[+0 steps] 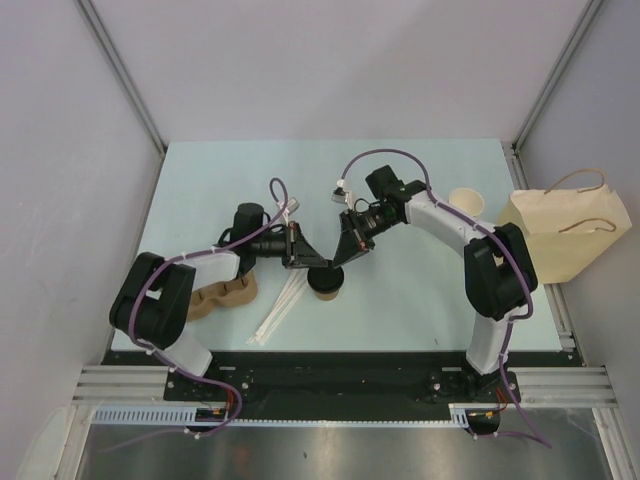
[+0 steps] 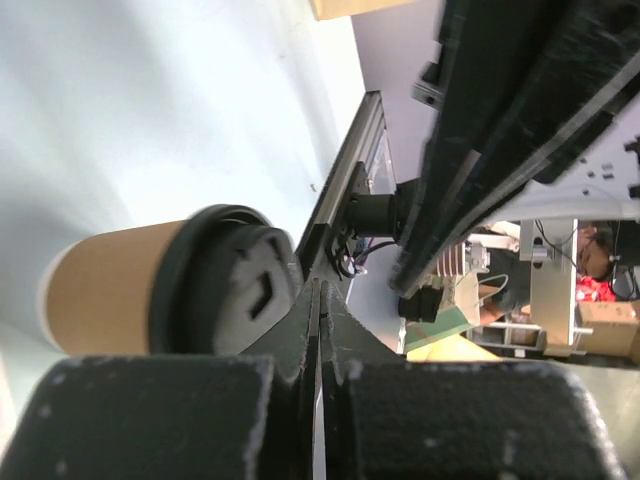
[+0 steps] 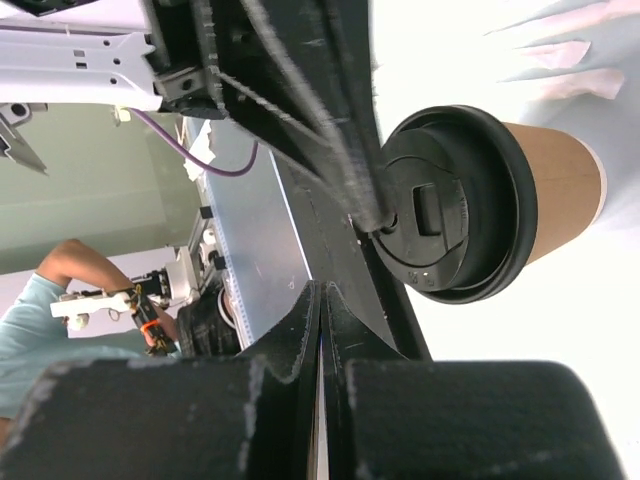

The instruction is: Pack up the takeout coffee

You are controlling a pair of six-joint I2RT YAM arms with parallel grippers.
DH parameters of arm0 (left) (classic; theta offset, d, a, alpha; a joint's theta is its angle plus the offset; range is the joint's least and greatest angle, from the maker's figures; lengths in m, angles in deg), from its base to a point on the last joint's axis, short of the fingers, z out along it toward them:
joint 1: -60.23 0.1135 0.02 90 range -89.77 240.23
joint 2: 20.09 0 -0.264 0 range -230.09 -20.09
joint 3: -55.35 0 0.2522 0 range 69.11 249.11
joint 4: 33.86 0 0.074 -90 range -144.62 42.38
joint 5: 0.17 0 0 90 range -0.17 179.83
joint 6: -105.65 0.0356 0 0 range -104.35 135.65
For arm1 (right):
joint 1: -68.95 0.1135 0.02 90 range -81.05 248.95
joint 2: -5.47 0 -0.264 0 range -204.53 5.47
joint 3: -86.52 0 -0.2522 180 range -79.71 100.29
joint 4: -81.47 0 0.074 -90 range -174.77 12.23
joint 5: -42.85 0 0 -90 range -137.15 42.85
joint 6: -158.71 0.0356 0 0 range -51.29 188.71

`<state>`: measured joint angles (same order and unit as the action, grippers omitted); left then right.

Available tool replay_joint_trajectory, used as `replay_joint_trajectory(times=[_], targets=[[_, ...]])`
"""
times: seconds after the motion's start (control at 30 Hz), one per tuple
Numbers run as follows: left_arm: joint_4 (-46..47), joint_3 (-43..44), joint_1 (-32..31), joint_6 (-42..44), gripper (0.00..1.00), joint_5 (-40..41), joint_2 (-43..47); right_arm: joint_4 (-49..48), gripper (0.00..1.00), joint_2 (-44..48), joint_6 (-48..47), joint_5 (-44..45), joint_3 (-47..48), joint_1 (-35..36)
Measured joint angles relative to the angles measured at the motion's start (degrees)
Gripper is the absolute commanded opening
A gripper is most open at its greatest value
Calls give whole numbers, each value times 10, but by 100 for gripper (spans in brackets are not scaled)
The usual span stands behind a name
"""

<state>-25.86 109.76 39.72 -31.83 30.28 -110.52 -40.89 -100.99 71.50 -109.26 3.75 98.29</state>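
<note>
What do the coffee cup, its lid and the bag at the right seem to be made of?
Cup: likely brown kraft paper, matte, no shine on its wall.
Lid: probably black plastic, slightly glossy, with moulded ridges and a tab.
Bag: seemingly tan paper, matte, creased, with thin handles.

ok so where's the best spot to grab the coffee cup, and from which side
Probably the brown paper wall just under the black lid, jaws coming in level from the right arm's side: the cup stands upright, the lid's rim overhangs the wall, and white straws lie on its left.
</note>
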Motion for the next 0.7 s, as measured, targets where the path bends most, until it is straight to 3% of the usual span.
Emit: replay_joint_trajectory(times=[0.7], targets=[[7,12,0,0,0,9,-57,-92,0,-63,80,14,-31,-2]])
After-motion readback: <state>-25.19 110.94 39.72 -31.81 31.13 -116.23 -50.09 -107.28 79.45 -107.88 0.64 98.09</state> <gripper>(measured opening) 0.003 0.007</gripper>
